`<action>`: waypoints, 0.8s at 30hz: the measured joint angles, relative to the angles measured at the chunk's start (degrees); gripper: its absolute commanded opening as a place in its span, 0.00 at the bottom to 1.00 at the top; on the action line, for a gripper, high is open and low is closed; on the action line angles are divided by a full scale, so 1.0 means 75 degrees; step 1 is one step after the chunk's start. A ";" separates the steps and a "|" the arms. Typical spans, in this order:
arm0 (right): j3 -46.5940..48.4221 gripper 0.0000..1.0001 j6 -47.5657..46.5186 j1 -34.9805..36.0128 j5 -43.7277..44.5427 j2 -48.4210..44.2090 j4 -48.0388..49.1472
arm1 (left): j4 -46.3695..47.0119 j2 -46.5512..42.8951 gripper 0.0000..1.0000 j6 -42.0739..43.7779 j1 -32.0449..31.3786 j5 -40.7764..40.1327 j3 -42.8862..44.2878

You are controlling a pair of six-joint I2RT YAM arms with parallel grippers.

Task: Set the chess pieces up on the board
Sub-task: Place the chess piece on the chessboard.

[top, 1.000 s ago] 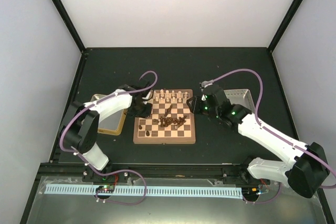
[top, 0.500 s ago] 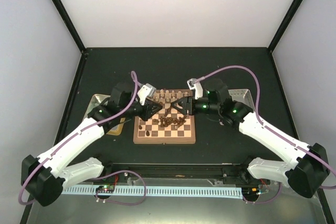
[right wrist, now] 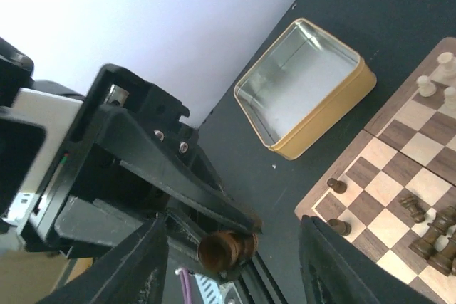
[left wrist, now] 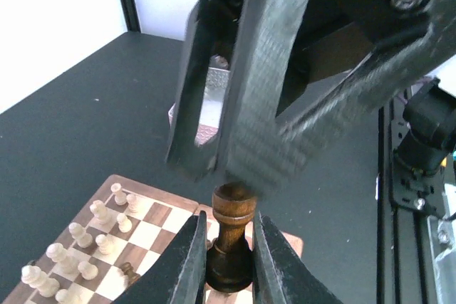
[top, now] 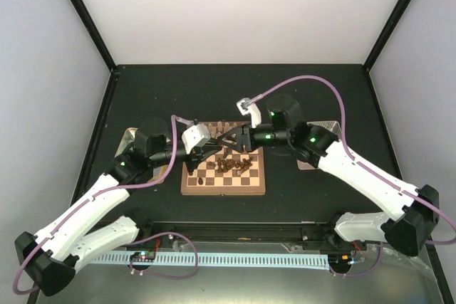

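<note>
My left gripper is shut on a dark brown rook, held by its base above the far side of the board. My right gripper is open and faces the left one. The rook's top lies between its spread fingers. In the top view the left gripper and the right gripper meet over the board. Several dark chess pieces lie heaped mid-board. Cream pieces stand along the far rows, also seen in the left wrist view.
A gold-rimmed tray sits left of the board, mostly hidden under my left arm in the top view. A grey box stands right of the board behind my right arm. A lone dark piece stands near the board's front left.
Both grippers have swung in over the board from its two sides and now meet tip to tip. The left arm has stretched out far from its folded pose.
</note>
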 measured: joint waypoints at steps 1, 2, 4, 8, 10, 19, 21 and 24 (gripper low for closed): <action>0.0137 0.47 -0.0035 0.0108 0.0012 0.0149 -0.0134 | -0.0012 -0.0026 0.01 0.0184 0.0000 0.0035 0.0000; 0.0251 0.46 -0.0073 0.0221 0.0017 0.0286 -0.0221 | -0.0047 -0.0044 0.02 0.0361 0.0000 0.0055 0.0000; 0.0364 0.40 -0.0105 0.0414 0.0050 0.0458 -0.0315 | -0.0149 -0.0047 0.02 0.0699 0.0000 0.0079 0.0000; 0.0396 0.27 -0.0055 0.0624 0.0207 0.0589 -0.0425 | -0.0428 -0.0061 0.02 0.1160 0.0000 0.0076 0.0000; 0.0399 0.24 -0.0017 0.0638 0.0262 0.0659 -0.0452 | -0.0504 -0.0085 0.02 0.1332 0.0000 0.0064 -0.0003; 0.0402 0.06 0.0242 0.0702 0.0548 0.0819 -0.0629 | -0.0679 -0.0102 0.33 0.1550 0.0000 -0.0166 -0.0119; 0.0411 0.05 0.0245 0.0731 0.0720 0.0819 -0.0603 | -0.0627 -0.0108 0.49 0.1521 0.0000 -0.0265 -0.0134; 0.0417 0.05 0.0242 0.0766 0.1142 0.0807 -0.0627 | -0.0495 -0.0195 0.63 0.1311 -0.0003 -0.0624 -0.0227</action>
